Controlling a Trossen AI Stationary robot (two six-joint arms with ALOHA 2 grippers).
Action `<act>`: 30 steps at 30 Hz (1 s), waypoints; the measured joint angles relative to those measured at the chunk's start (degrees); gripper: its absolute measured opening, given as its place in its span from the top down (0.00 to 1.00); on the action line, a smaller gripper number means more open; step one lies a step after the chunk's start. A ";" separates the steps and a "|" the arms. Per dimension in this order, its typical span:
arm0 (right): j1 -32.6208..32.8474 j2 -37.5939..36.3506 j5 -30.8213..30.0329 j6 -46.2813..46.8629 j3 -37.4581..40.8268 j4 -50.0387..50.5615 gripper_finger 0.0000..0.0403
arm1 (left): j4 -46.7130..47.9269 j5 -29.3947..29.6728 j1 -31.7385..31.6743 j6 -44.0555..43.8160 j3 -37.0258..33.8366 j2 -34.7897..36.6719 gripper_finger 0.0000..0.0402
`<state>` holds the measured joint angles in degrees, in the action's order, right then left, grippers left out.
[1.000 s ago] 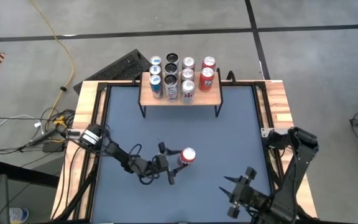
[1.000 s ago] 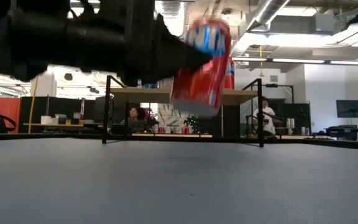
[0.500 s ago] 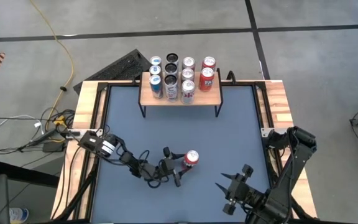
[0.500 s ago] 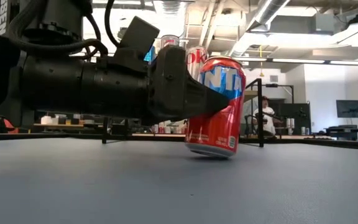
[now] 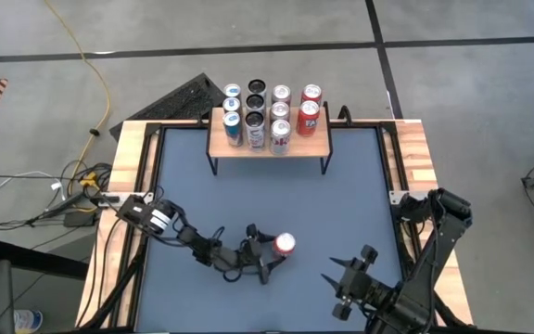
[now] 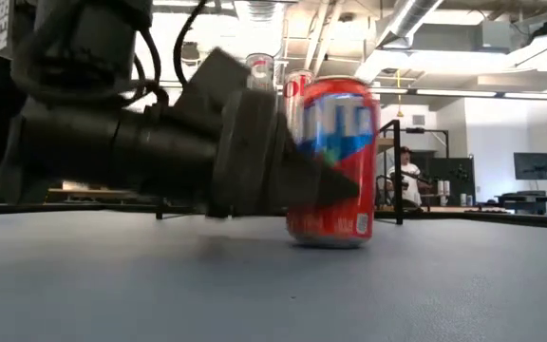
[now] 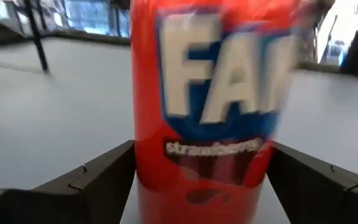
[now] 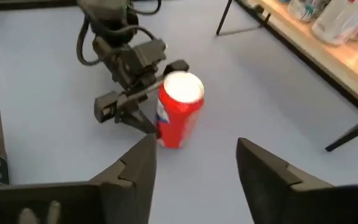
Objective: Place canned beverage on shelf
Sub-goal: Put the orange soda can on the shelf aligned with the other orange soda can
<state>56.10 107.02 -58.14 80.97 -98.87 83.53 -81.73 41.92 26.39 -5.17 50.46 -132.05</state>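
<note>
Can (image 5: pixel 285 244) stood upright on the table (image 5: pixel 341 195), between the fingers of the left gripper (image 5: pixel 269 259). A second earlier we had seen it tilted and lifted off the mat; half a second earlier it was just touching down. The jaws had since spread wide, so we judged it released, not held. Shelf (image 5: pixel 269 144) lay well ahead of the gripper, already carrying several cans. Right gripper (image 5: pixel 349 279) waited beside it, fingers parted, empty. We read this as a regrasp or handover, placement still undone.
</note>
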 joint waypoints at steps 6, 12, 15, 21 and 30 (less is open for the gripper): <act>-0.53 0.02 3.06 0.26 0.00 0.00 0.41 | 2.01 -1.60 0.02 -0.50 -0.05 -0.17 0.15; -2.29 0.02 4.18 -3.08 0.01 -0.28 0.34 | 1.15 -0.98 0.58 1.29 -0.03 0.22 0.15; -3.42 0.02 4.20 -4.17 0.02 -0.23 0.34 | 1.45 1.86 1.30 1.07 -0.03 0.49 0.15; -4.61 0.02 4.39 -5.13 0.02 -0.36 0.34 | 1.30 5.97 3.60 7.90 -0.01 0.59 0.15; -7.83 0.02 13.25 -9.96 0.02 -1.57 0.34 | 1.19 11.94 5.42 8.08 -1.25 2.26 0.15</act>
<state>48.27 107.04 -44.88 71.00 -98.85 81.96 -80.53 53.86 31.81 2.90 49.22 -129.79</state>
